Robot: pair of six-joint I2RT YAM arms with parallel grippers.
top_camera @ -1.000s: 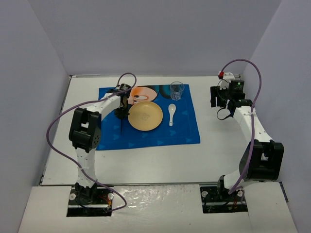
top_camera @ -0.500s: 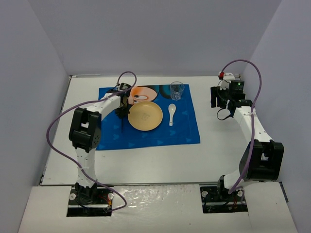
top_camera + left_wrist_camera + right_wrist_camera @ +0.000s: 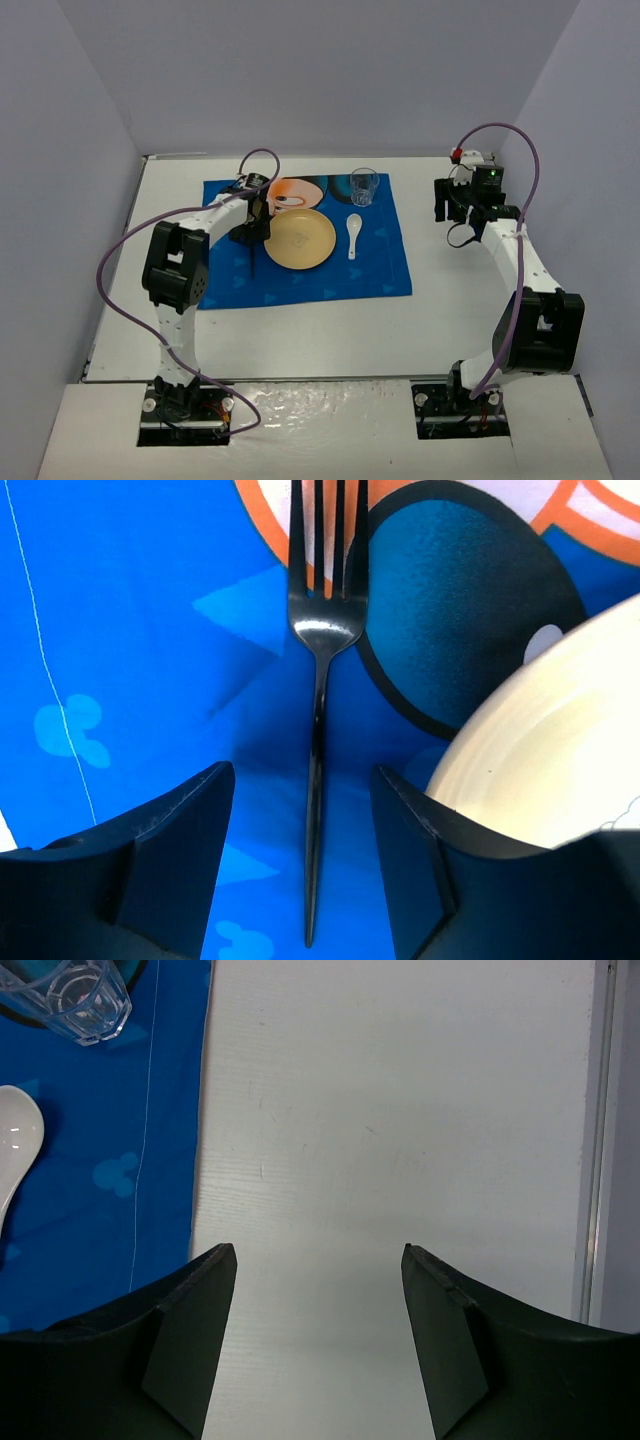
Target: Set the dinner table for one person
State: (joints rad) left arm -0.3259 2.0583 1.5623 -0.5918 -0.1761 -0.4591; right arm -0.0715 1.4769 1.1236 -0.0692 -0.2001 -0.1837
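Observation:
On the white dinner table [image 3: 300, 330] lies a blue cartoon placemat [image 3: 330, 275]. It carries a pale yellow plate [image 3: 298, 240], a white spoon [image 3: 354, 234] to the plate's right and a clear glass [image 3: 364, 186] behind the spoon. A black fork [image 3: 318, 710] lies flat on the placemat [image 3: 130, 660] just left of the plate [image 3: 560, 770], tines pointing away. My left gripper [image 3: 303, 775] stands open over the fork handle, its fingers on either side and not touching it. My right gripper [image 3: 318, 1250] is open over bare table, holding nothing.
White walls close in the table on the left, back and right. The right gripper [image 3: 445, 200] hovers near the far right corner, right of the placemat edge [image 3: 170, 1110]. The glass [image 3: 75, 995] and spoon bowl [image 3: 15, 1150] show at the right wrist view's left edge.
My left gripper went from shut on the fork to open; the fork now rests on the placemat beside the plate. The right arm has not moved.

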